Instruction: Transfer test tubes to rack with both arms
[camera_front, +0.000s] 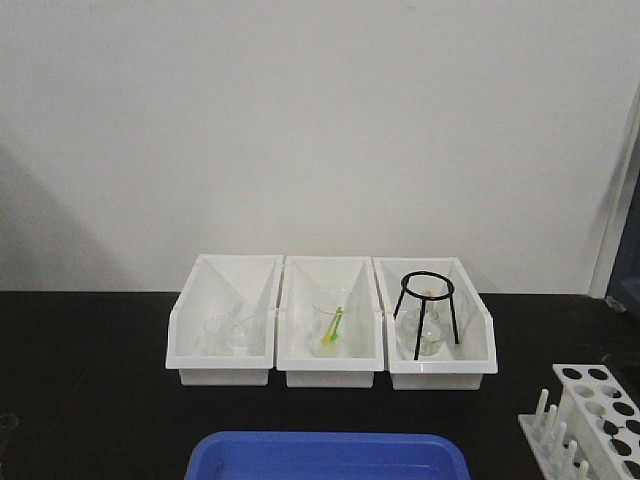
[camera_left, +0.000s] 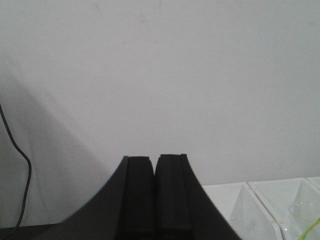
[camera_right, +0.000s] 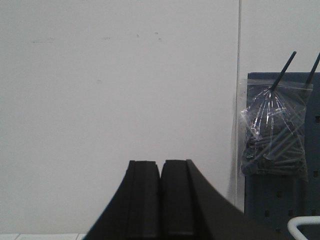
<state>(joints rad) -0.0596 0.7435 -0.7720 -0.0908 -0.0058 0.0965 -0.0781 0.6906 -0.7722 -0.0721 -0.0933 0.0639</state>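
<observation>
My left claw (camera_left: 154, 161) and right claw (camera_right: 160, 165) are both pinched together, empty, facing the wall (camera_left: 200, 75). The rack (camera_front: 600, 400) stands holes-up on the counter (camera_front: 90, 380) at my right, ready for loading. I cannot make out any test tubes.

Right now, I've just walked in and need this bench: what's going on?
Nothing is being handled yet. Both the left gripper and right gripper are shut, empty, and face the wall. The rack stands at the table's right front, its visible holes empty. Glassware sits in the three bins behind.
</observation>
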